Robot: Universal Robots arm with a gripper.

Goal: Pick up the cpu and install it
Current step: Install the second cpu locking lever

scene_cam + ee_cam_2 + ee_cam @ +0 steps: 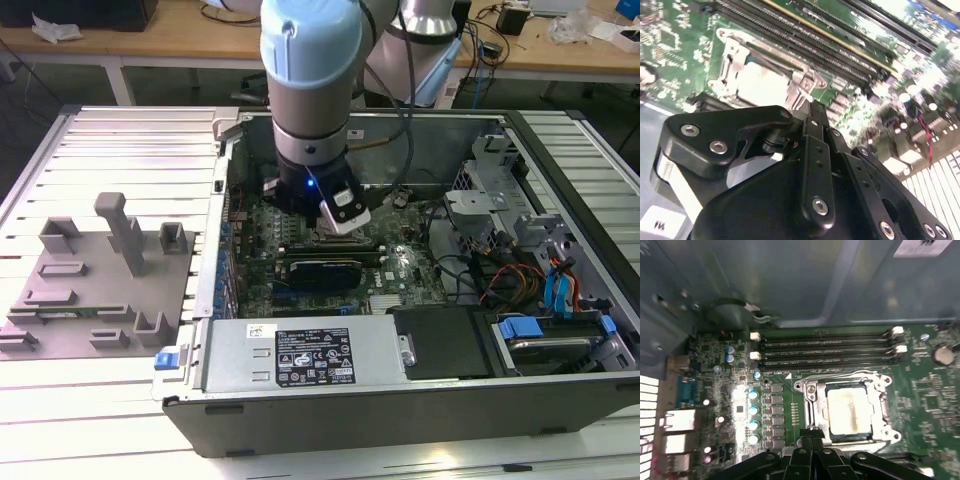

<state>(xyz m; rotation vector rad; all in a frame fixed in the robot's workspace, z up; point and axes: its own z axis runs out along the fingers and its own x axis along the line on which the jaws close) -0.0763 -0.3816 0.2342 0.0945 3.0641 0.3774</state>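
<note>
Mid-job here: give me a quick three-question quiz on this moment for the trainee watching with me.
1. True or false: the cpu lies on the grey fixture plate outside the computer case.
2. In the first wrist view, what runs along the socket frame on the side away from the tool? A) memory slots B) a fan C) a hard drive
3. Fill in: the grey fixture plate sits to the exterior view's ____ of the computer case.

Key: 1 false, the cpu sits inside the socket frame; 2 A; 3 left.
</note>
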